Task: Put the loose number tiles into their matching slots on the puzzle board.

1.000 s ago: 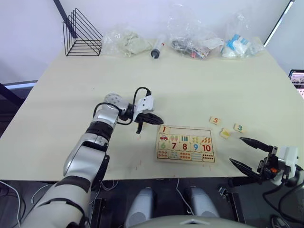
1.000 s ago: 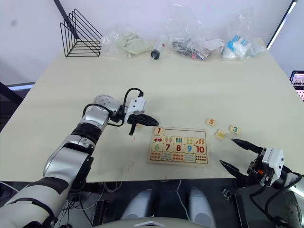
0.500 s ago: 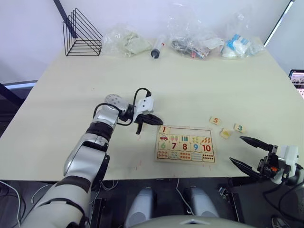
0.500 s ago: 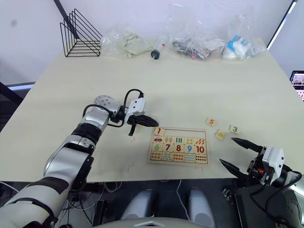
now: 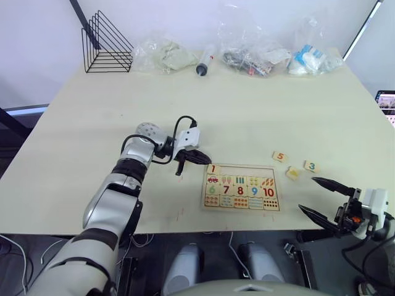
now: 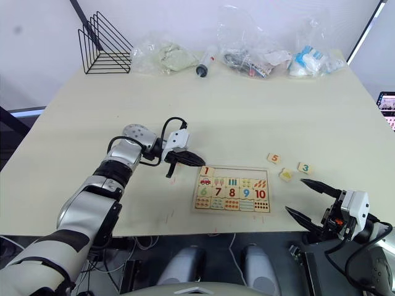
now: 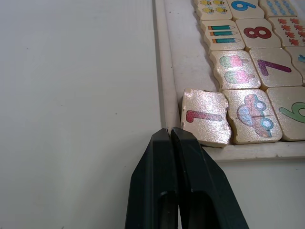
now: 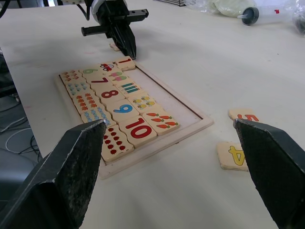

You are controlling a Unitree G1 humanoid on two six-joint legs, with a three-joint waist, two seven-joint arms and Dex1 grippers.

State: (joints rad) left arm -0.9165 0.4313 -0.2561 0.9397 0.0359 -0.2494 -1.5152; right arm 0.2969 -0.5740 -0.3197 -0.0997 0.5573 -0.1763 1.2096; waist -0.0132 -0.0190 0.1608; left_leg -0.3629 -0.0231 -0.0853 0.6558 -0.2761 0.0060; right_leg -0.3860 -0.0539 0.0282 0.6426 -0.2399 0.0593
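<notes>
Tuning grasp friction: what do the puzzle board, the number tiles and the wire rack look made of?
Puzzle board: pale unfinished-looking wood, matte, raised rim. Tile 1: light wood with printed red digit, slight sheen, so possibly lacquered. Loose tiles 5 and 3: same look. Wire rack: thin black rods, probably coated metal.

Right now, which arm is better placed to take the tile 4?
Probably the right: its open gripper hangs just in front of tile 4. The left gripper is shut, across the puzzle board beside tile 1.
</notes>
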